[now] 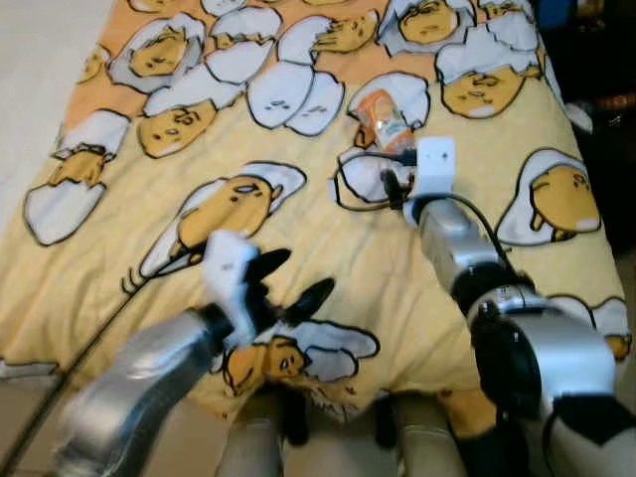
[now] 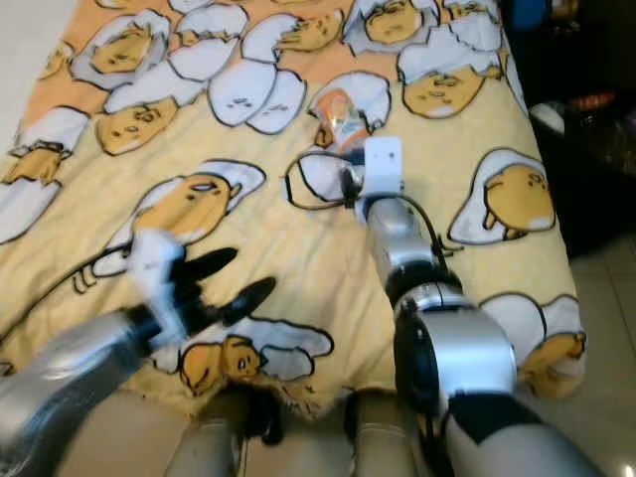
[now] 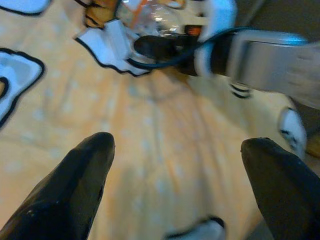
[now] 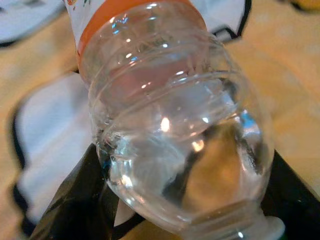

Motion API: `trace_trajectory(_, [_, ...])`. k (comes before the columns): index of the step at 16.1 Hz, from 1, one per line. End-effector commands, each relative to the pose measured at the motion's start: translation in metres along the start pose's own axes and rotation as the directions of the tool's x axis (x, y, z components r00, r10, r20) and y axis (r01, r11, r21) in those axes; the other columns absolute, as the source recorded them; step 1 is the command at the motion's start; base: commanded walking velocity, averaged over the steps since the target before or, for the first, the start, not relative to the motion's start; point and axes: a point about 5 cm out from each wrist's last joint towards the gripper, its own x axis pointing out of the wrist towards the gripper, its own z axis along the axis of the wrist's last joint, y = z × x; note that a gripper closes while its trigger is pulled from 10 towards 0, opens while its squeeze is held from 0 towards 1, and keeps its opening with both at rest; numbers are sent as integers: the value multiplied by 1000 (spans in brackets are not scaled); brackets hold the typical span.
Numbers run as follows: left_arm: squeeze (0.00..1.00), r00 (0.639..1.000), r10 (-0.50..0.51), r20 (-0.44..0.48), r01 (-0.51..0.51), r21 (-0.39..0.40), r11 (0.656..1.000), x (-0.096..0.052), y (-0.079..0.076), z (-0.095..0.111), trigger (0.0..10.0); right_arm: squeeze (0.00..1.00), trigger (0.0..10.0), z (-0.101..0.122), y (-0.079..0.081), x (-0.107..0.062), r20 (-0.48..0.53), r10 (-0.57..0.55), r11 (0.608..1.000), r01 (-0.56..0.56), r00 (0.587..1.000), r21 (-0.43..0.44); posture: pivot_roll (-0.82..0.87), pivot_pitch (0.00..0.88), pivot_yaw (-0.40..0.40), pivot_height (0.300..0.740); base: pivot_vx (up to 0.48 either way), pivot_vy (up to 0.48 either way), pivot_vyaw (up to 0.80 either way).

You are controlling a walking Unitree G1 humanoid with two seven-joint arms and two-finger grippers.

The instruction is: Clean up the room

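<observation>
1. My right gripper [image 1: 396, 177] reaches far forward over the bed [image 1: 119, 248], and the clear plastic bottle [image 1: 383, 120] is held off the blanket right at its tip, directly ahead along the line of my forearm.
2. In the right wrist view the bottle [image 4: 175, 125] sits between my two black fingers [image 4: 75, 200], one on each side of its body; I judge them closed around it, though I cannot tell how firm the contact is.
3. The bottle is held on its side, long axis running away from me, orange label towards the far end.
4. My left gripper [image 1: 283, 283] hovers near the bed's front edge, well apart from the bottle, fingers spread wide and holding nothing.
5. The bottle looks empty.
</observation>
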Motion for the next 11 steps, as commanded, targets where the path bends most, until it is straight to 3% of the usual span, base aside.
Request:
trace_trajectory(1, [0,999,33,-40,-32,18,999,4,4,-13,10000,0,0,3,1,-1,45,8,1000,-8,999,0,9,102,52,740,0,0,0])
trace_trajectory(4, [0,990,144,-4,-144,19,989,37,15,-24,10000,0,0,12,-17,-12,262,-72,995,86,962,-43,-71,0,73,740,0,0,0])
trace_trajectory(6, [0,976,217,33,-218,12,976,54,23,-28,10000,0,0,3,-39,-25,314,-162,982,183,936,-38,-119,0,86,740,0,0,0])
trace_trajectory(7, [0,972,231,41,-232,20,973,56,24,-28,10000,0,0,1,-42,-28,318,-180,979,202,931,-38,-122,0,87,740,0,0,0])
trace_trajectory(8, [0,953,292,86,-292,-18,956,56,32,-26,10000,0,0,-9,-54,-38,340,-244,959,279,908,-57,-136,0,80,740,0,0,0])
trace_trajectory(9, [0,888,440,134,-428,-104,898,46,51,-27,10000,0,0,-21,-65,-57,374,-300,934,350,877,-71,-143,0,65,740,0,0,0])
trace_trajectory(10, [0,823,548,149,-531,-139,836,32,64,-32,10000,0,0,-37,-68,-75,380,-301,932,354,875,-77,-145,0,47,740,0,0,0])
trace_trajectory(11, [0,792,593,148,-580,-124,805,20,68,-38,10000,0,0,-57,-65,-94,347,-278,942,325,896,-85,-136,0,33,740,0,0,0])
